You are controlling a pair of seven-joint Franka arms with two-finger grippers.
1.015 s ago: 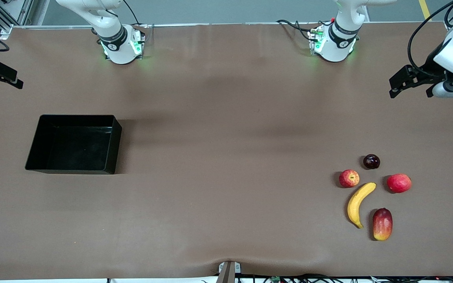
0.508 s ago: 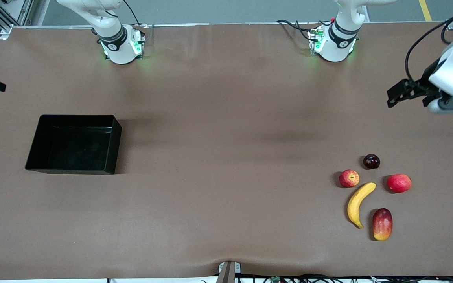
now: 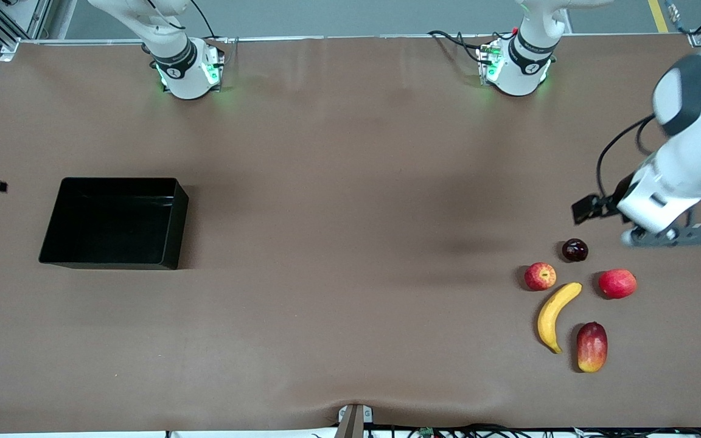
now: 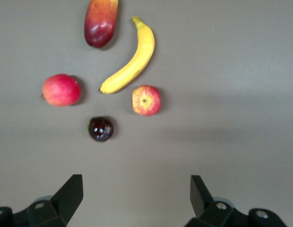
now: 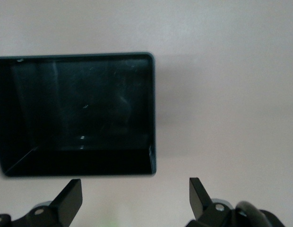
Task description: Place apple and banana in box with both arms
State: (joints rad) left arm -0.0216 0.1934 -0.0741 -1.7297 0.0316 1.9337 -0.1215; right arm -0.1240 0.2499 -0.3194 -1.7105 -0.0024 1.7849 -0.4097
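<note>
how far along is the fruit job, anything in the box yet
Nothing is done: the box is empty. The apple and banana lie on the table at the left arm's end. The left tool is open over the table beside the fruit; the right tool, open, is by the box. Both picks remain.

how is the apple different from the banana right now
The apple is small, round and red with a yellowish patch; the banana is long, curved and yellow, easily the longest fruit. The apple lies farther from the front camera, beside the banana's upper tip; the banana stretches nearer to the camera. Both rest on the table, ungripped, outside the box.
</note>
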